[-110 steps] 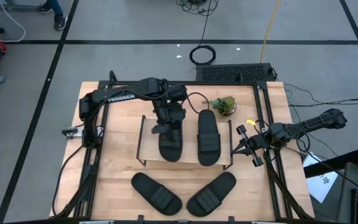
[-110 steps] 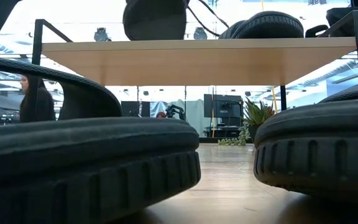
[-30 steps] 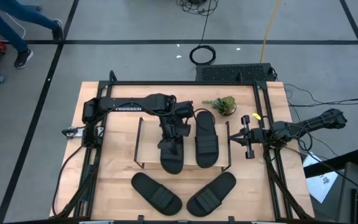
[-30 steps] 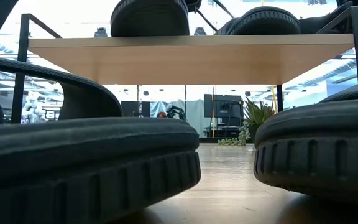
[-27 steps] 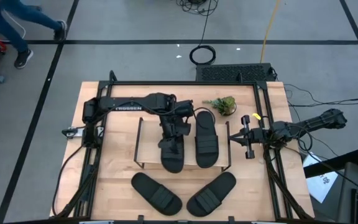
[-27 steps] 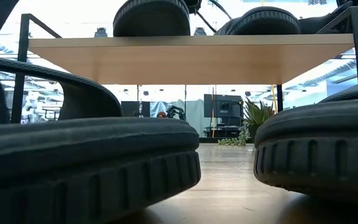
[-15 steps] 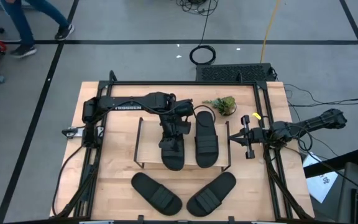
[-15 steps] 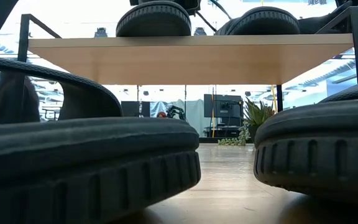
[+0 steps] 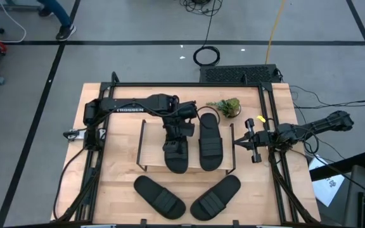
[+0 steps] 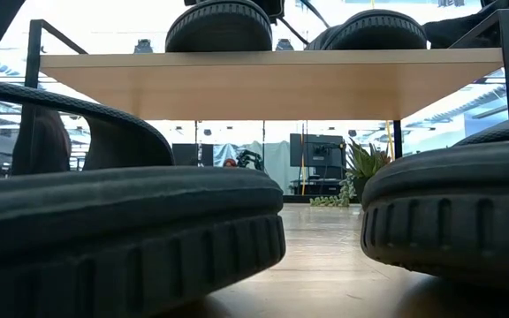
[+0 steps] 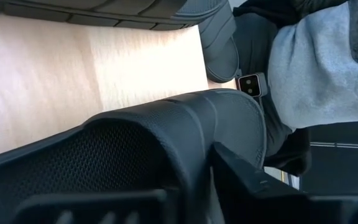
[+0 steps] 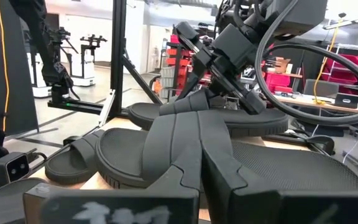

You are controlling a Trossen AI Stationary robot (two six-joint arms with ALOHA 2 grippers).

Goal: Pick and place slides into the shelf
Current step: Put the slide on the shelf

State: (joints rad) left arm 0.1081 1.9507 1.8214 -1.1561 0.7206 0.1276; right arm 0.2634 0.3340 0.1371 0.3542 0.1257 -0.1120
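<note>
Two slides (image 9: 211, 140) are lying on the shelf (image 9: 154, 147); two more (image 9: 160, 197) are waiting on the table. The left gripper (image 9: 177, 134) is sitting at one shelved slide's (image 9: 177, 154) strap, fingers' state unclear. The right gripper (image 9: 241, 143) is idling shut beside the shelf.

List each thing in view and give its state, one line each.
Left slide on shelf: lying flat, left gripper at its strap.
Right slide on shelf: lying flat, untouched.
Two slides on table: lying in front of the shelf, not yet placed.
Shelf: upright.
Right gripper: shut, empty, beside shelf.
</note>
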